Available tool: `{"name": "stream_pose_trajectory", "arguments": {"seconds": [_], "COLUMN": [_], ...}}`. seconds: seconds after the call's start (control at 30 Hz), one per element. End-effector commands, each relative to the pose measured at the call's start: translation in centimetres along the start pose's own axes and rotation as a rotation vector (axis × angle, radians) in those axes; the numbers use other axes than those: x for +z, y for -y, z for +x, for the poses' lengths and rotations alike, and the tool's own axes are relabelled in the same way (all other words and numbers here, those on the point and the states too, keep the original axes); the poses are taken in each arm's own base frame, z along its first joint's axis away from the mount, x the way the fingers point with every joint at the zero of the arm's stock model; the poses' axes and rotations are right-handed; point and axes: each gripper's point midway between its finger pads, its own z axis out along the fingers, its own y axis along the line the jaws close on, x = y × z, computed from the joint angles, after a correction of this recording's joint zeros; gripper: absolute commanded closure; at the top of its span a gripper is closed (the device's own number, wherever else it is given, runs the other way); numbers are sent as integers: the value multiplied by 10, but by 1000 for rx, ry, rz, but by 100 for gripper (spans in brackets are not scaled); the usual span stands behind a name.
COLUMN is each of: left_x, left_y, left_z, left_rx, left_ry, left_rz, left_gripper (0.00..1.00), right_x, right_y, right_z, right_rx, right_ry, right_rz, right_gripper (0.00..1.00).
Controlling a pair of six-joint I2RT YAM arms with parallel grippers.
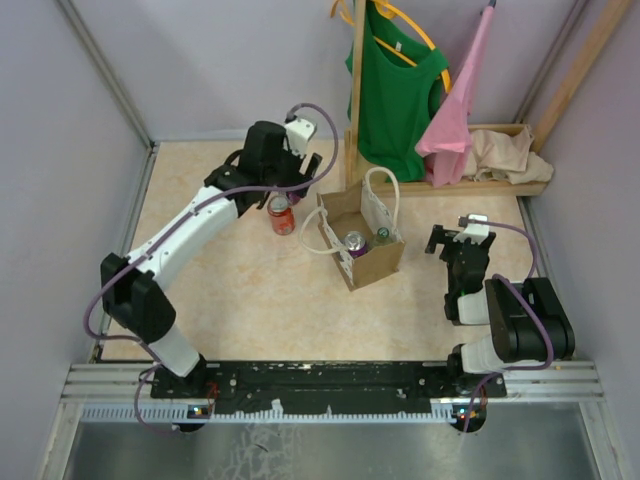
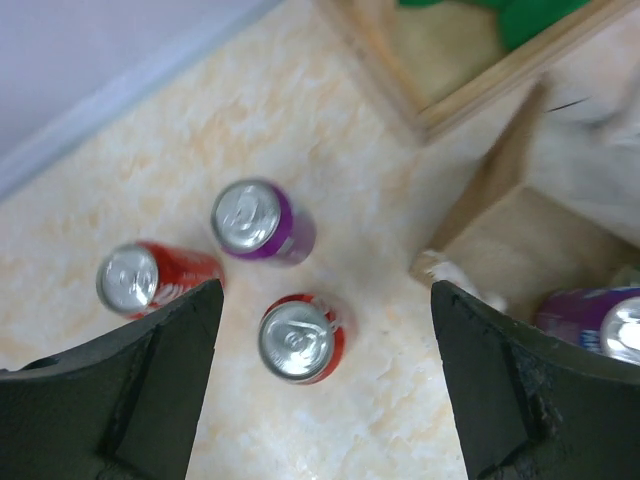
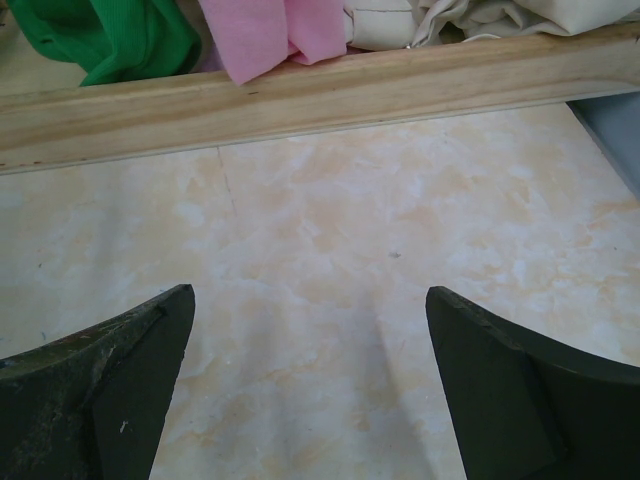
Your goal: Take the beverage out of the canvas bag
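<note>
The canvas bag stands open in the middle of the table, with white rope handles. A purple can and a green-topped bottle stand inside it. In the left wrist view the bag's wall is at the right, with the purple can inside. My left gripper is open and empty, left of the bag, above three cans on the table: a red one between my jaws, another red one, and a purple one. My right gripper is open and empty right of the bag.
A wooden clothes rack stands behind the bag with a green shirt and a pink garment; a beige cloth heap lies on its base. The rack's base rail runs ahead of my right gripper. Walls close the sides.
</note>
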Motion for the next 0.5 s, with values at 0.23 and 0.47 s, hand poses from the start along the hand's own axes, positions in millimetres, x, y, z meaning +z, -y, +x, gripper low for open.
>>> {"name": "stream_pose_trajectory", "arguments": {"seconds": [0.23,0.47], "left_x": [-24,2], "left_y": [110,145], "left_z": [-47,-3], "left_rx": [240,289], "left_ry": [173,50], "left_rz": [390,517], "left_gripper": [10,0], "right_x": [6,6], "right_y": [-2,-1], "right_z": [-19,-19], "right_rx": [20,19], "right_ry": [62,63], "right_rz": [-1,0], "right_gripper": [1,1]}}
